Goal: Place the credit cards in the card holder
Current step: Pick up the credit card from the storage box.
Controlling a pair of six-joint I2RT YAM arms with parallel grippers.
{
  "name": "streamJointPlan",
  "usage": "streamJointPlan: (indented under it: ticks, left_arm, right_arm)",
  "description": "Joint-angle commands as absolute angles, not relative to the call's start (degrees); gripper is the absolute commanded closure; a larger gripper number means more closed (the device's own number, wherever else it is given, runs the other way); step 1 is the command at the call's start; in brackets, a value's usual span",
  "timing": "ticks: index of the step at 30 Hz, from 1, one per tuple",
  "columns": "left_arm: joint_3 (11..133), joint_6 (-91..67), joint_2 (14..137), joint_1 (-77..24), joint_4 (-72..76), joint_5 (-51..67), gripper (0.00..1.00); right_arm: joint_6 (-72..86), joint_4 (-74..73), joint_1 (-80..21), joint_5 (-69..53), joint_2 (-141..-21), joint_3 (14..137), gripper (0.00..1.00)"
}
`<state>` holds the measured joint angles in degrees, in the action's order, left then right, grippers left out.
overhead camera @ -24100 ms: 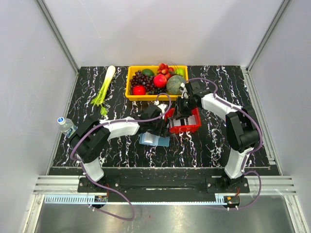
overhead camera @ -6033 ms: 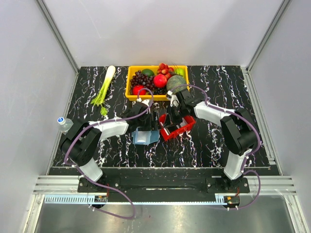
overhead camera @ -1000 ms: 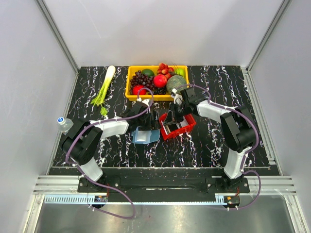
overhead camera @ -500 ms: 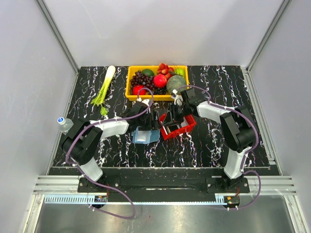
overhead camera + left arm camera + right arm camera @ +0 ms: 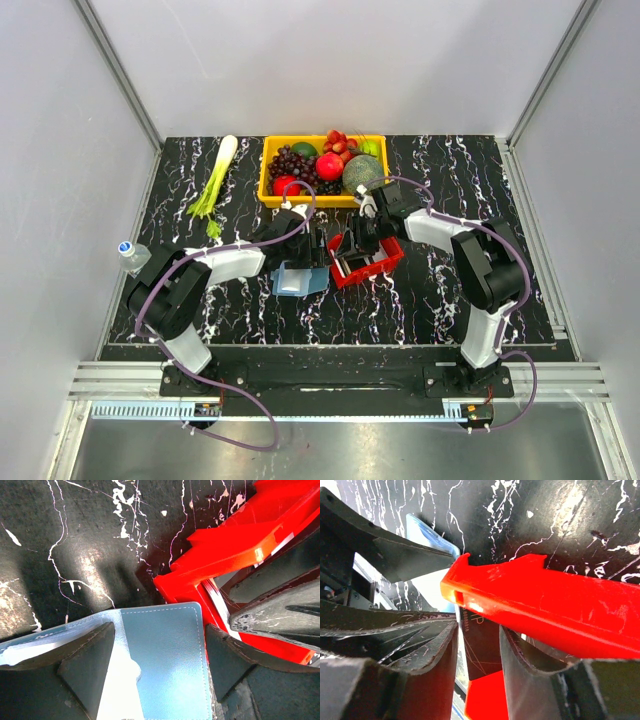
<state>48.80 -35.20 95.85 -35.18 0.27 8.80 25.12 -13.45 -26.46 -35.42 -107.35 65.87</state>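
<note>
The left fingers (image 5: 85, 665) spread, apparently pinning the card holder (image 5: 165, 670) open; right fingers (image 5: 435, 655) apart, dark card (image 5: 480, 650) between them.

marble table (image 5: 440, 300) | card holder (image 5: 298, 281) | red tray (image 5: 374, 268) | fruit crate (image 5: 268, 199) | leek (image 5: 215, 180) | bottle (image 5: 135, 257)

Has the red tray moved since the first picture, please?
Yes. Against the yellow fruit bin, the red tray has shifted left, toward the card holder, and it now lies turned at an angle.
</note>
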Motion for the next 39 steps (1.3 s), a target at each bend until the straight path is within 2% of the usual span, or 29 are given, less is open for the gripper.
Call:
streamJointPlan:
  ticks: [1,5,11,17,24,25,28,30,36,39]
  left_arm:
    - [50.6,-35.6,96.8,-35.2,2.3,10.0,0.24]
    - [50.7,-35.4,96.8,-35.2,2.2,10.0,0.24]
    - [50.7,-35.4,96.9,-35.2,2.4,10.3,0.24]
    - [50.5,-35.5,96.9,-35.2,2.4,10.4,0.24]
    - [50.8,-35.4,96.9,-35.2,2.3,10.4,0.24]
    - [50.8,-35.4,96.9,-35.2,2.2,10.4,0.24]
    - [50.7,-35.3,96.9,-35.2,2.2,10.5,0.24]
    - [50.5,-35.3,96.6,-35.2,2.3,10.0,0.24]
    - [48.6,-36.3,94.7,-35.2,4.0,8.1,0.24]
    - [48.5,-36.3,94.4,-35.2,4.2,7.9,0.23]
  right_arm:
    - [24.4,-13.3,-26.3,-35.9,-108.7,66.8,0.56]
    - [24.3,-13.3,-26.2,-37.5,-109.4,67.0,0.58]
    - [23.9,-13.2,-26.3,-38.0,-108.8,66.4,0.78]
    - [24.3,-12.7,-26.3,-39.5,-107.8,66.7,0.92]
    - [24.4,-12.7,-26.3,-37.7,-106.4,66.4,0.96]
    - [24.4,-12.7,-26.3,-37.4,-106.4,66.5,0.94]
    - [24.5,-12.8,-26.3,-35.9,-105.7,66.4,0.66]
    - [24.0,-13.0,-26.3,-35.4,-105.2,66.4,0.56]
    - [22.3,-15.1,-26.8,-35.7,-106.3,67.1,0.52]
    - [20.8,-17.6,-28.2,-32.1,-107.6,68.1,0.52]
